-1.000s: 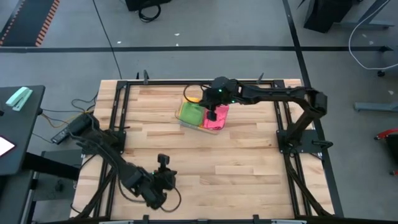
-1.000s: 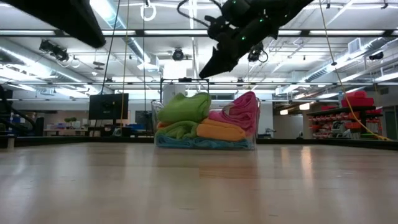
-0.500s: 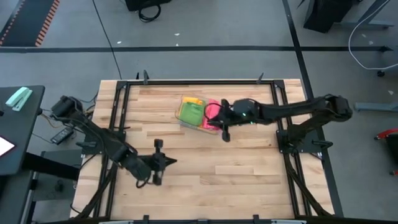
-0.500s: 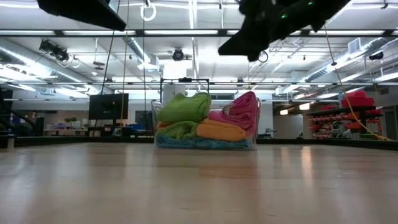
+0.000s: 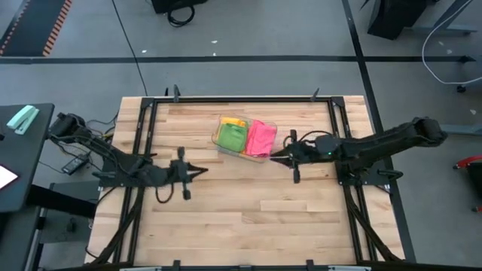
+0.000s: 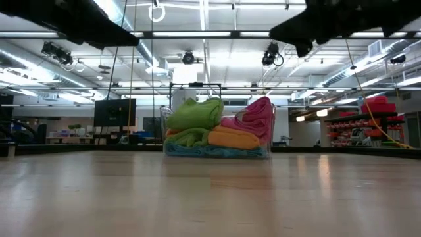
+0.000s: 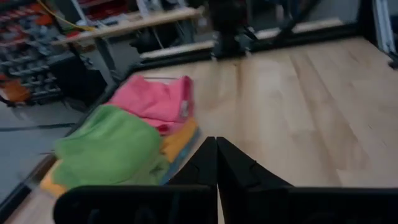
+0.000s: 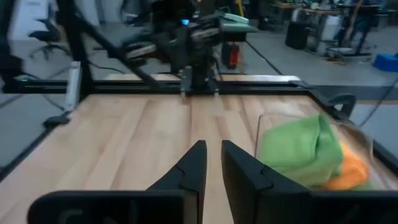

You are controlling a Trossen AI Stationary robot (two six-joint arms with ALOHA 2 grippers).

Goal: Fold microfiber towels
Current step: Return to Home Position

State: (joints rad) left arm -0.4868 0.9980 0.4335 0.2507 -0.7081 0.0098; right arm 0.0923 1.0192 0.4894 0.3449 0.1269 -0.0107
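Several microfiber towels, green (image 5: 230, 136), pink (image 5: 261, 138) and orange (image 5: 233, 120), lie piled in a clear plastic tray (image 6: 217, 153) at the far middle of the table. In the low view a blue towel (image 6: 191, 151) lies at the bottom of the pile. My left gripper (image 5: 202, 169) hovers shut, left of and nearer than the tray, pointing toward the right; its wrist view shows the shut fingers (image 7: 216, 152) before the pile (image 7: 112, 149). My right gripper (image 5: 273, 156) hovers just right of the tray, pointing left, its fingertips (image 8: 213, 152) a narrow gap apart with nothing between them.
Black frame rails (image 5: 147, 135) run along the table's left, right and far sides. Bare wood (image 5: 248, 218) fills the near half of the table. In the low view both arms (image 6: 329, 23) hang high above the table top.
My right gripper has drawn back from above the tray toward the table's right and near edges and has tipped from slanting down to nearly level. My left gripper has gone from the near edge toward the far edge and turned to point right. The towels have kept still.
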